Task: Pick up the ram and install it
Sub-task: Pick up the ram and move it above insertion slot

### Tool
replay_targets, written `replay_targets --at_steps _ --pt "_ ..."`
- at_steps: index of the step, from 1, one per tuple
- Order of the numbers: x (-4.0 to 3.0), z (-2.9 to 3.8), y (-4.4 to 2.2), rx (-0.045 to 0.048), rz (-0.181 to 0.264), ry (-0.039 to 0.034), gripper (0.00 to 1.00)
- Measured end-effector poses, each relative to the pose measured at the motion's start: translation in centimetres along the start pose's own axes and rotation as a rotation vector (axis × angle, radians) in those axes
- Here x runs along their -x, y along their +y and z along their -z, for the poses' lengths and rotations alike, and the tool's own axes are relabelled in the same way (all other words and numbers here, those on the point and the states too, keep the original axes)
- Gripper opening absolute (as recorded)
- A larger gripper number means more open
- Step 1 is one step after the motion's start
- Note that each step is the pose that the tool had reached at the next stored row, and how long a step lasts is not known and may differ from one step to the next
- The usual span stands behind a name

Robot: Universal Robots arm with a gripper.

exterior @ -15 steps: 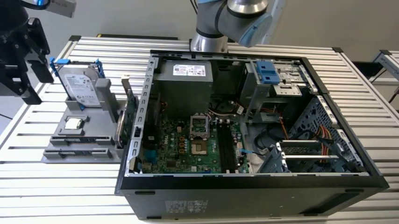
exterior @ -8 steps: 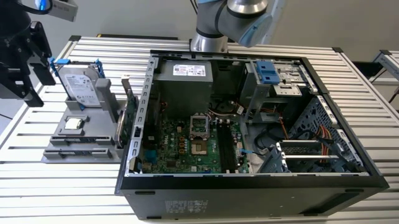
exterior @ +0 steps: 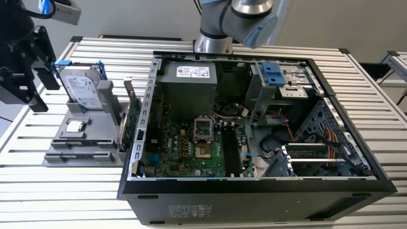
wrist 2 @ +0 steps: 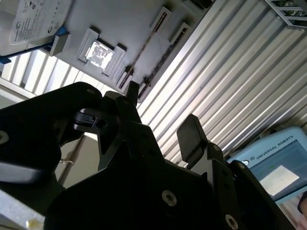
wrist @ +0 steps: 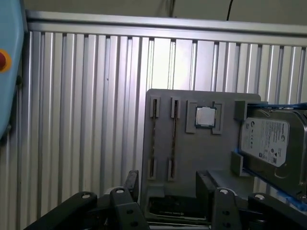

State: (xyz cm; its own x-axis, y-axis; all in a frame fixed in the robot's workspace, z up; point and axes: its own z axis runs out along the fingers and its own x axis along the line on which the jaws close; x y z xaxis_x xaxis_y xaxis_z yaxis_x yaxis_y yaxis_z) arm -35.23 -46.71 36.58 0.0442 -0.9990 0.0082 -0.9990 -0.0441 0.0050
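Note:
The ram (wrist: 172,139) appears as a thin dark stick on edge, held between the slotted holders of the grey fixture plate (wrist: 201,153), in the slot beside the loose processor chip (wrist: 205,116). It shows edge-on in the second wrist view too, as the ram (wrist 2: 144,53). In the exterior view that slot (exterior: 83,141) lies at the plate's front. My gripper (wrist: 168,179) hovers above the plate, open, with nothing between its black fingers (wrist 2: 192,132). In the exterior view my gripper (exterior: 35,93) hangs at the far left, above and left of the plate.
A silver hard drive (exterior: 83,88) with blue clips stands on the plate's far end. A green card (exterior: 132,114) stands upright between the plate and the open computer case (exterior: 254,183). The motherboard (exterior: 190,152) lies inside. The arm's base (exterior: 213,43) stands behind the case on the slatted table.

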Motion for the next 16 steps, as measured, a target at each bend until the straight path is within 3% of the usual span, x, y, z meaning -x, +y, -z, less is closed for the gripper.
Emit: replay_targets --at_steps 4,16 --pt "0.0 -0.33 0.0 -0.0054 0.0 0.0015 1.0" --pt "0.01 -1.23 -0.01 -0.006 -0.003 0.0075 1.0"
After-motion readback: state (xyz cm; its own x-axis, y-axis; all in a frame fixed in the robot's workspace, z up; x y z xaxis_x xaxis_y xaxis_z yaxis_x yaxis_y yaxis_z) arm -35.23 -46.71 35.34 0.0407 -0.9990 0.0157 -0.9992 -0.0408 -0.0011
